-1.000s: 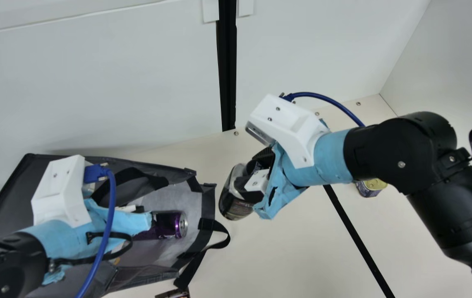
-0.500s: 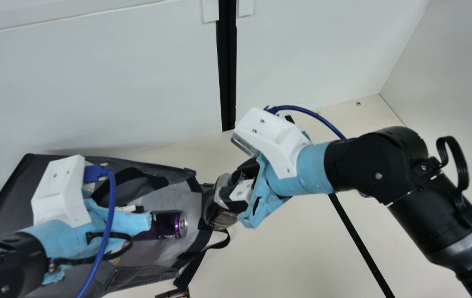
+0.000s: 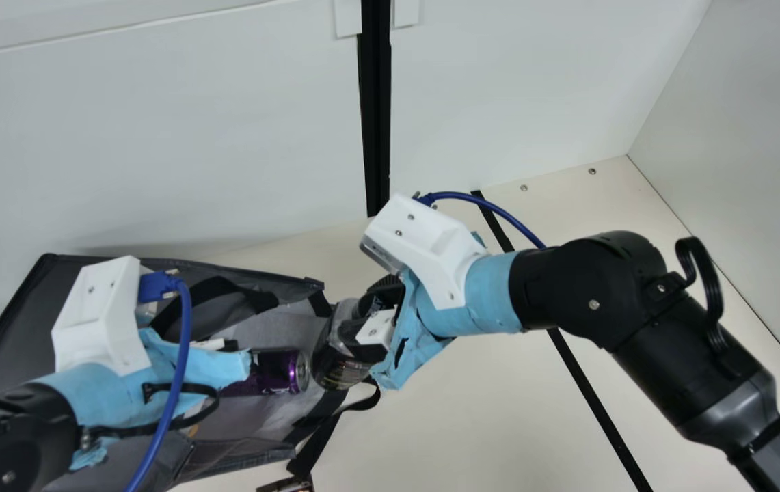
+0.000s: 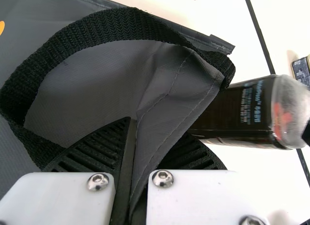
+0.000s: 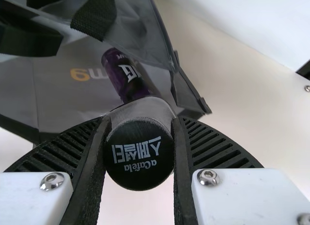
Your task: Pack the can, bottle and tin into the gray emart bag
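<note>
My left gripper [image 3: 225, 362] is over the gray bag [image 3: 7, 307], which lies on its side, opening to the right. In the left wrist view the left gripper [image 4: 133, 162] is shut on a fold of the bag's wall [image 4: 87, 89]. My right gripper [image 3: 369, 318] holds the dark bottle [image 3: 338, 359] at the bag's mouth, beside the purple can [image 3: 280, 372] lying inside. In the right wrist view the right gripper [image 5: 139, 152] is shut around the bottle's black cap [image 5: 138, 159], with the can [image 5: 123, 75] beyond. The tin [image 4: 301, 70] stands apart on the table.
A black strap [image 3: 362, 396] loops out from the bag's mouth onto the table [image 3: 472, 424]. A small dark object [image 3: 287, 485] lies at the near edge of the main view. White walls [image 3: 157, 137] rise behind and at the right.
My right arm has moved left and slightly toward the near side with the bottle, from outside the bag to its mouth near the can. The left arm has stayed still.
</note>
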